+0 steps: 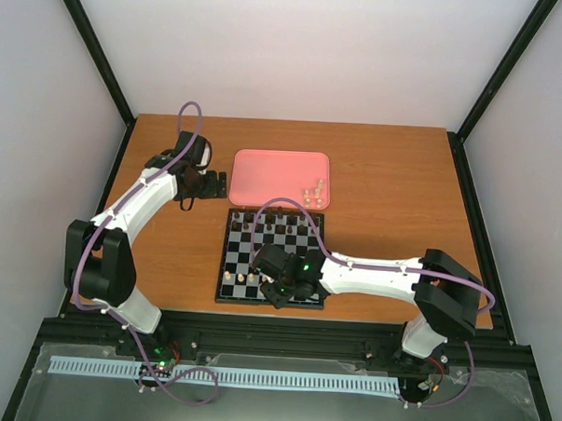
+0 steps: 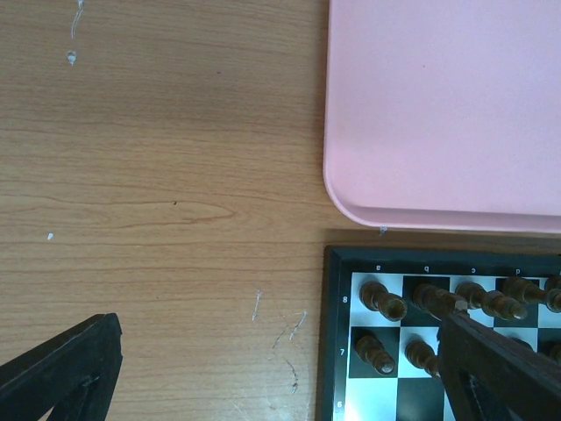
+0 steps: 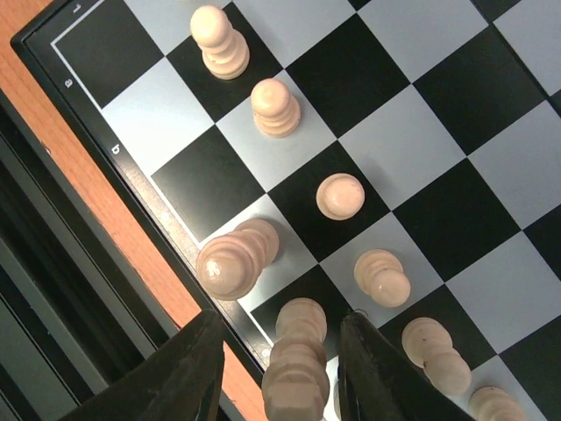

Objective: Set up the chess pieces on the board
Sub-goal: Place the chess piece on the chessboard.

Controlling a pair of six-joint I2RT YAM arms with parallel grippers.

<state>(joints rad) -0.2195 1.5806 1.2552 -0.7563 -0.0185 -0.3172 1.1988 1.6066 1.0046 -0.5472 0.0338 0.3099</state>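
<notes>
The board [image 1: 289, 248] lies at the table's near edge, a little left of centre. Dark brown pieces [image 2: 383, 300] fill its far rows. Several cream chess pieces [image 3: 340, 196] stand on the near rows. My right gripper [image 3: 280, 351] is open over the board's near edge. A tall cream piece [image 3: 298, 351] stands on a black edge square between its fingers [image 3: 188, 368], with a gap on each side. A few more cream pieces [image 1: 312, 193] lie in the pink tray [image 1: 273, 178]. My left gripper [image 2: 280, 351] is open and holds nothing. It hovers over bare wood by the board's far-left corner [image 2: 337, 351].
The pink tray [image 2: 438, 114] sits just behind the board, almost touching it. A black frame rail [image 3: 61, 289] runs close along the board's near edge. The right arm [image 1: 371, 275] stretches across the table's near right part.
</notes>
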